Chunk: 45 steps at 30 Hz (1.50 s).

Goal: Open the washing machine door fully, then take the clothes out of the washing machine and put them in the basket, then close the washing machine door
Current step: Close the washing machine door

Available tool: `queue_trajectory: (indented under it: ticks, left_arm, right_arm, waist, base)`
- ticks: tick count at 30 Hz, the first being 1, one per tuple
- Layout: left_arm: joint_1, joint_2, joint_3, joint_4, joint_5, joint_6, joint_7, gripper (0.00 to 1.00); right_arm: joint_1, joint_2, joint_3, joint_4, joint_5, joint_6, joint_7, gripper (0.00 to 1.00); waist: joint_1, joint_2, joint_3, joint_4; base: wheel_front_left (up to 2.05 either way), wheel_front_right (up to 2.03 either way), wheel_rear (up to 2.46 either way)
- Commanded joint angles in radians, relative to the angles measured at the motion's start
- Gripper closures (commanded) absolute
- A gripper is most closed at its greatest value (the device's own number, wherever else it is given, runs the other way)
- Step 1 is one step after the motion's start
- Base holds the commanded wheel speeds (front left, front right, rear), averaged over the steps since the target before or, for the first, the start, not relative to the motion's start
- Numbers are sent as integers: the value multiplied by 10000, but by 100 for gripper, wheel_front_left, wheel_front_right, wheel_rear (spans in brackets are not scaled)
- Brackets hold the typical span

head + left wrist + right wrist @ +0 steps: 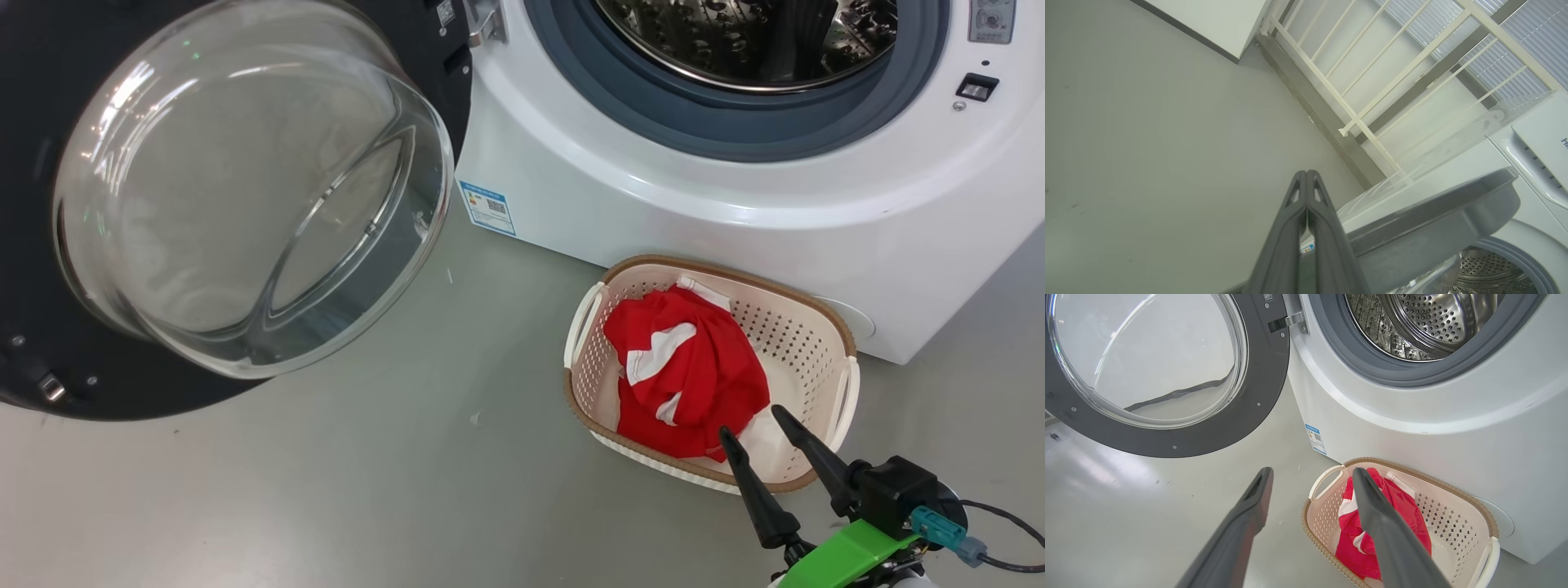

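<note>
Starting nearest: right end effector (749, 420) sits at 5 o'clock in head view. Its fingers are spread w/ nothing held, tips just over the near rim of the basket (816, 306). The clothes (694, 367) lie bunched inside the basket, at approx 11 o'clock from those tips, so unloading looks done. The drum (751, 41) at 1 o'clock shows bare steel as far as visible.

That leaves closing, by my read. The washing machine door (245, 204) is swung wide open at 10 o'clock from the right end effector, well apart across the floor (326, 490). Its glass bulge faces the camera. The hinge (486, 24) is at the door's 1 o'clock, on the washing machine (694, 204). The free edge is at approx 8 o'clock, farthest from the right arm.

Left end effector (1306, 173) has its fingers pressed together, nothing between. In left wrist view the door's rim runs from 5 to 3 o'clock, near the fingertips. Can't tell if it touches.

Left arm is prob the nearer one. Closing needs a push from behind the door's free edge, swinging it toward 1 o'clock in head view.
</note>
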Motion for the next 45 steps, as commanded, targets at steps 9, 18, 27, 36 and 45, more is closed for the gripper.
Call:
queue_trajectory:
  ticks: [9, 18, 27, 36, 45]
  left_arm:
    - [223, 890, -342, -323, -874, -57, 1804, 100]
    - [647, 1055, -772, -910, -1479, -57, 3018, 100]
    - [1091, 1315, -1184, -2052, -1935, -57, 3981, 100]
    - [1460, 1354, -1369, -3259, -2454, -57, 4660, 100]
    - [1905, 1154, -1628, -4681, -2776, -57, 5221, 100]
  right_arm:
    - [-218, -90, 363, -197, -81, 48, -65, 0]
    - [-180, -17, 392, -172, -61, 48, -65, 0]
    - [-76, 70, 330, -166, -23, 48, -65, 0]
    - [50, 120, 229, -235, -7, 48, -65, 0]
    - [210, 191, 53, -336, -15, 48, -65, 0]
  waist:
    - [0, -1, 23, -151]
    - [0, -1, -119, -242]
    - [0, -1, -368, -260]
    - [0, -1, -562, -362]
    - [0, -1, -778, -618]
  base:
    - [0, 0, 0]
    - [0, 0, 0]
    - [0, 0, 0]
    - [0, 0, 0]
    - [0, 0, 0]
